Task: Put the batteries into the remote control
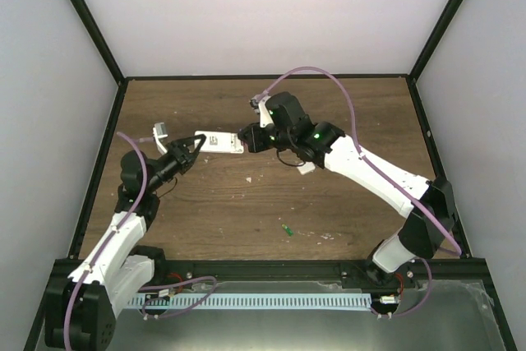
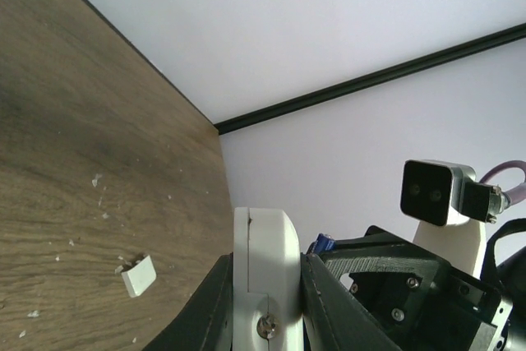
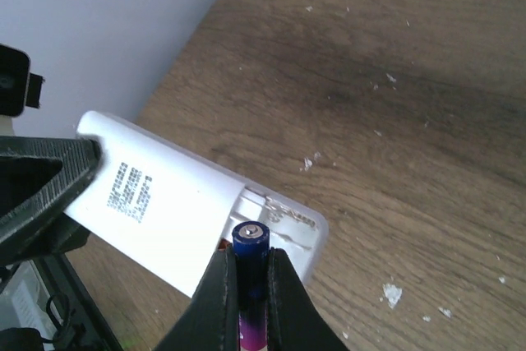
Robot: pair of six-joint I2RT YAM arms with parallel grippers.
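The left fingers [image 2: 209, 308] clamp the small white flat rectangular remote control [image 3: 164, 195] off the brown wooden bench [image 1: 246, 203], its open compartment facing the right fingers [image 3: 218, 293], which pinch the slim purple-blue battery [image 3: 250, 240] at that slot. Best to align the battery along the slot, seat one end first, then press it flat. The slim green battery [image 1: 287, 229] lies on the bench, well apart.

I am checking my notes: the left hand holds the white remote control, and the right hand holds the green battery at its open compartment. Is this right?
Only the colour is wrong: the right wrist view shows the right hand gripping the purple-blue battery at the open compartment of the remote control. The green battery lies on the table. The rest stands.
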